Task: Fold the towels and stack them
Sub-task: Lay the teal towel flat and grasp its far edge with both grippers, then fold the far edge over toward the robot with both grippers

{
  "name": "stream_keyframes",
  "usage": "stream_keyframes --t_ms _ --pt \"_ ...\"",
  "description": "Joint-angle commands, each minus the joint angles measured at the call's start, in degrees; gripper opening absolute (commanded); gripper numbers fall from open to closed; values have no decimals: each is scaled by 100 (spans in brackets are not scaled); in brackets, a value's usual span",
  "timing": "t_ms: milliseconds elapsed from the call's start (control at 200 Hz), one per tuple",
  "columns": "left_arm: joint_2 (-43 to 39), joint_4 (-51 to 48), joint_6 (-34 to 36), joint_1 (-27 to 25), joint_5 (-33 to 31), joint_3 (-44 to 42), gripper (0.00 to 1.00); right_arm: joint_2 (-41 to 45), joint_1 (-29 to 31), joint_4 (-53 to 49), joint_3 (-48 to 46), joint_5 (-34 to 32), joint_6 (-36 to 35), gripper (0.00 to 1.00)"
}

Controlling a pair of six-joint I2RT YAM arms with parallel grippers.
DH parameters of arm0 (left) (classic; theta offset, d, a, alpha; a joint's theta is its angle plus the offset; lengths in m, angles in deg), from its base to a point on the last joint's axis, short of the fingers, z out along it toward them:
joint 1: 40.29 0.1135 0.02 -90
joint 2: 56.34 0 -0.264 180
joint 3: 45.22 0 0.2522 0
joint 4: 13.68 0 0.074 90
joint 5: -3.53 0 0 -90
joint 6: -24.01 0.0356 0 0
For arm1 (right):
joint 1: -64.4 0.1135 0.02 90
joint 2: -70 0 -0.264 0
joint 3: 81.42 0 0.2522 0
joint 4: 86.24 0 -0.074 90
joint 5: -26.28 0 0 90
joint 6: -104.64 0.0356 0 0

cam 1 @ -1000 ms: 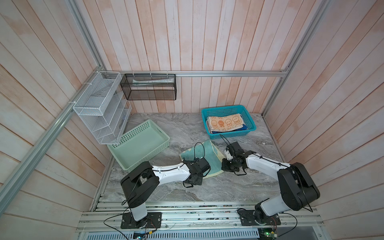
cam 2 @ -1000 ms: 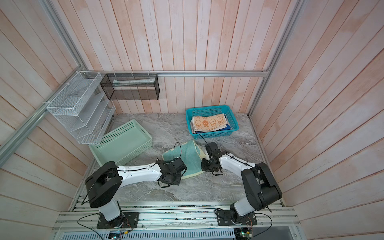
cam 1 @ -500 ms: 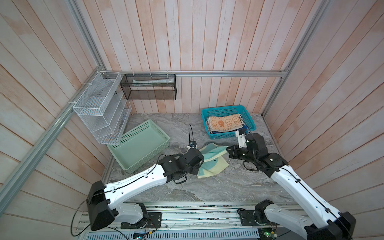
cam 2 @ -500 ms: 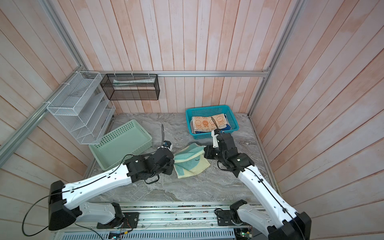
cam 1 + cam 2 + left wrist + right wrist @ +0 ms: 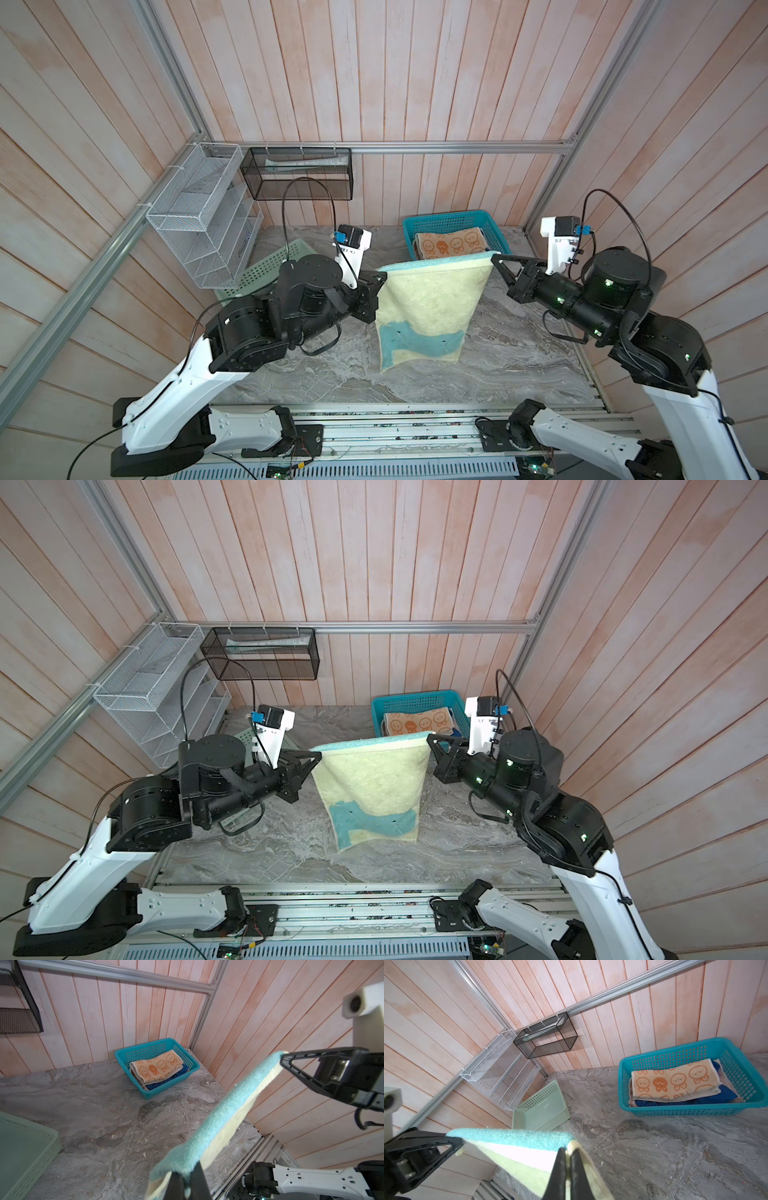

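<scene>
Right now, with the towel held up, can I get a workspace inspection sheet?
Surface: marble tabletop, pale specks scattered.
Job's things: yellow-and-teal towel hangs between the grippers; cartoon towel folded atop blue towel in teal basket.
Clutter: empty mint basket.
Grippers: left gripper, right gripper each shut on a top corner.
Cables: black cable loops above each wrist, off the towel.
Surroundings: white wire rack, black mesh basket, wood-panel walls.

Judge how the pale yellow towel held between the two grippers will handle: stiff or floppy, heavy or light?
Likely floppy: the yellow towel hangs limp below its top edge, pinched by the left gripper and right gripper. Probably light: two corner pinches carry it.
</scene>
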Motion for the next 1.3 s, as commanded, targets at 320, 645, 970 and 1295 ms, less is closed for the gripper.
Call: stream_keyframes --t_ms 320,645,970,1295 --pt "1480 47 955 3553 2794 -34 0 -2371 -1412 844 -230 1092 -961 0" --pt "2670 1480 1228 4473 3396 -1138 0 -3947 -1608 1668 -605 2028 -1198 0" --pt "1929 2854 437 4430 3895 -4140 0 -3338 -1145 2438 -2800 1947 -777 0" --pt "1683 4050 -521 3867 4145 -6509 0 -3703 -777 3004 -4393 2704 -367 0"
